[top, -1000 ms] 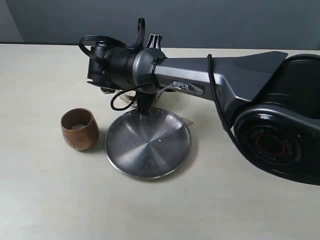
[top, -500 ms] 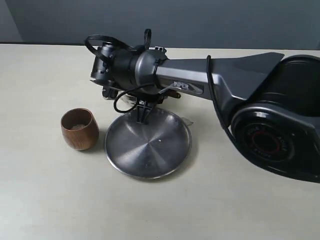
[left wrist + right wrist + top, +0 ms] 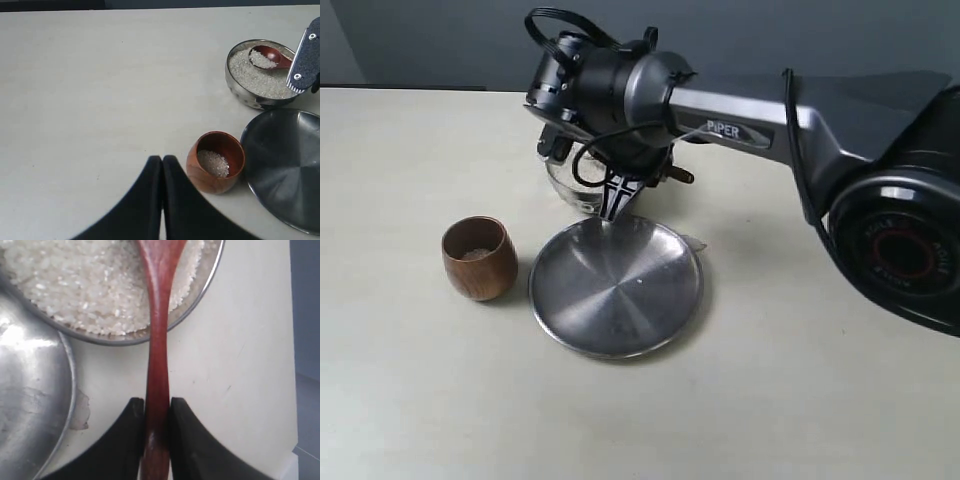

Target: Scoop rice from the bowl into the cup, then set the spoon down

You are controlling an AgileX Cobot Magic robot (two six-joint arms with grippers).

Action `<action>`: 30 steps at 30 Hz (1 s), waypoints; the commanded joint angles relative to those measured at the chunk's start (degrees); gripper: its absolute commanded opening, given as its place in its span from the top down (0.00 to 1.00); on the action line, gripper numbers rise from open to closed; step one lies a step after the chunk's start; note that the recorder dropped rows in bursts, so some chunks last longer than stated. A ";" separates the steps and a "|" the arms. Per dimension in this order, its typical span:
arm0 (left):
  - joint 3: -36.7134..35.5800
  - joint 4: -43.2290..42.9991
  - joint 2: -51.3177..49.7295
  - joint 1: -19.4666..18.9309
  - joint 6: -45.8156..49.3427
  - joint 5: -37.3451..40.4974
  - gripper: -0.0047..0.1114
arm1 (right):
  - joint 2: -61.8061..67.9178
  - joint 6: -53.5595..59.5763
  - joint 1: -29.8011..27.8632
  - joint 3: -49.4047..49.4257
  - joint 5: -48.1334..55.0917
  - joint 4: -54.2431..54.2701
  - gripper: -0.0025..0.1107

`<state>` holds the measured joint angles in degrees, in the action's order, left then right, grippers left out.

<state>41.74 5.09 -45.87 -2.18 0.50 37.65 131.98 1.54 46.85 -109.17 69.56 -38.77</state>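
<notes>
My right gripper point(image 3: 157, 407) is shut on the handle of the reddish-brown spoon point(image 3: 158, 335). The spoon's head point(image 3: 267, 56) lies in the steel bowl point(image 3: 257, 102) and carries a heap of rice. White rice point(image 3: 252, 79) fills the bowl. In the exterior view the right gripper point(image 3: 619, 196) hangs just in front of the bowl point(image 3: 565, 186), at the plate's far rim. The brown wooden cup point(image 3: 480, 272) stands to the left of the plate with a little rice point(image 3: 214, 162) in its bottom. My left gripper point(image 3: 162, 160) is shut and empty, high above the table.
A wide flat steel plate point(image 3: 616, 300) lies between the cup and the right arm's base point(image 3: 895, 250), touching neither. The right arm's wrist and cables point(image 3: 605, 85) hang over the bowl. A small pale smear point(image 3: 692, 241) marks the table at the plate's right rim.
The right arm's wrist has swung right and back, uncovering the bowl behind it. The cup and plate have not moved.
</notes>
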 commanded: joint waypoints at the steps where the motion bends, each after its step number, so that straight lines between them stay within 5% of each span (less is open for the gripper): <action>1: -0.05 -0.07 -0.13 -0.13 -0.06 -0.25 0.96 | -0.57 -0.29 -0.75 -0.31 0.40 2.11 0.98; 30: -0.05 -0.07 -0.13 -0.13 -0.06 -0.35 0.96 | -6.54 -0.29 -4.30 -0.31 0.40 22.46 0.98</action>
<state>41.74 5.09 -45.87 -2.18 0.50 37.65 126.37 1.32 42.16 -109.17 69.77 -17.29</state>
